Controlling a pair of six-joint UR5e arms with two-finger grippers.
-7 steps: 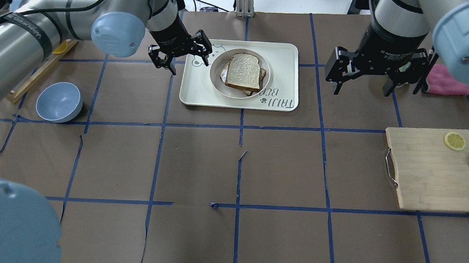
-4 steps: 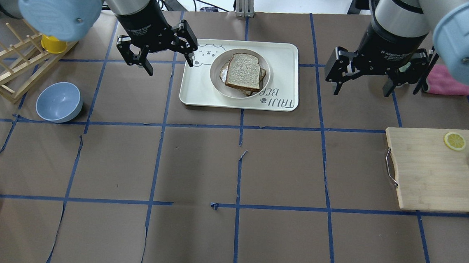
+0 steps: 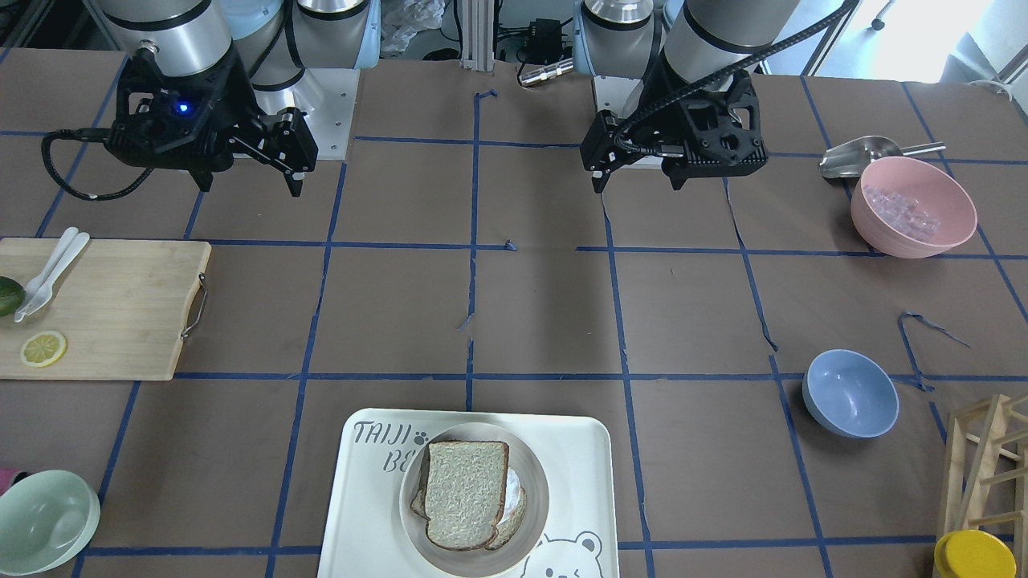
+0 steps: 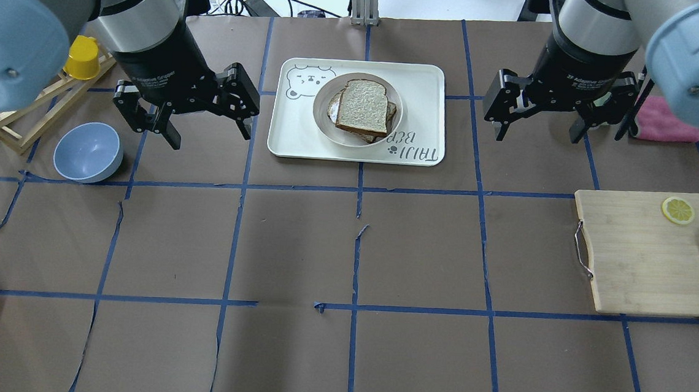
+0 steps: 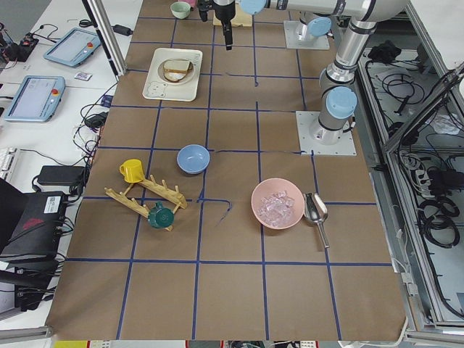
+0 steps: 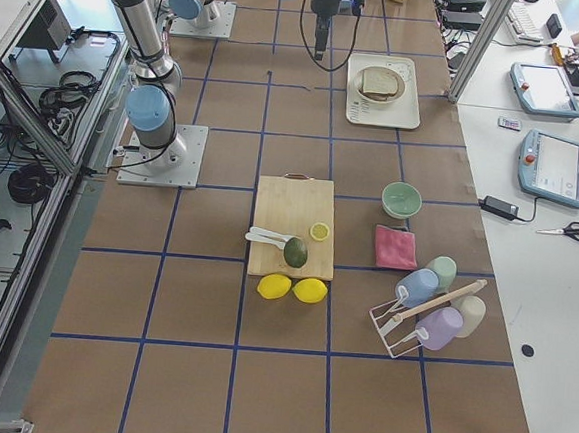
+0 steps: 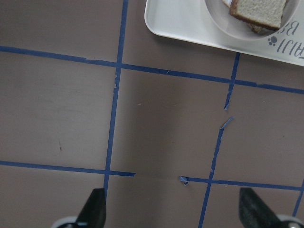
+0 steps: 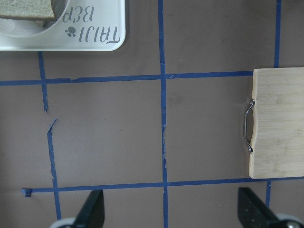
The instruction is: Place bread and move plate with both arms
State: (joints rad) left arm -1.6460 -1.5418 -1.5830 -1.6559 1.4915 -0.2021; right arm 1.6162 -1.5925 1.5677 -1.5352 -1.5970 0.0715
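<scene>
The bread (image 4: 363,106) lies as the top slice on the plate (image 4: 319,115), over another slice, inside the white tray (image 4: 422,78). In the front-facing view the bread (image 3: 466,494) covers most of the plate (image 3: 539,498). My left gripper (image 4: 209,137) hangs open and empty left of the tray, apart from it. My right gripper (image 4: 538,137) hangs open and empty to the tray's right. Each wrist view shows only bare table between the spread fingertips (image 7: 95,209) (image 8: 92,211), with a tray corner (image 7: 180,23) at the top.
A blue bowl (image 4: 88,152) sits just left of my left gripper, with a wooden rack and yellow cup (image 4: 82,57) behind it. A cutting board (image 4: 634,253) with a lemon slice lies at the right. A pink bowl (image 3: 913,207) and pink cloth (image 4: 665,123) sit at the sides.
My left gripper has drawn away from the tray's left edge, moving left and back toward the robot, still open. The right arm, bread and plate have not moved.
</scene>
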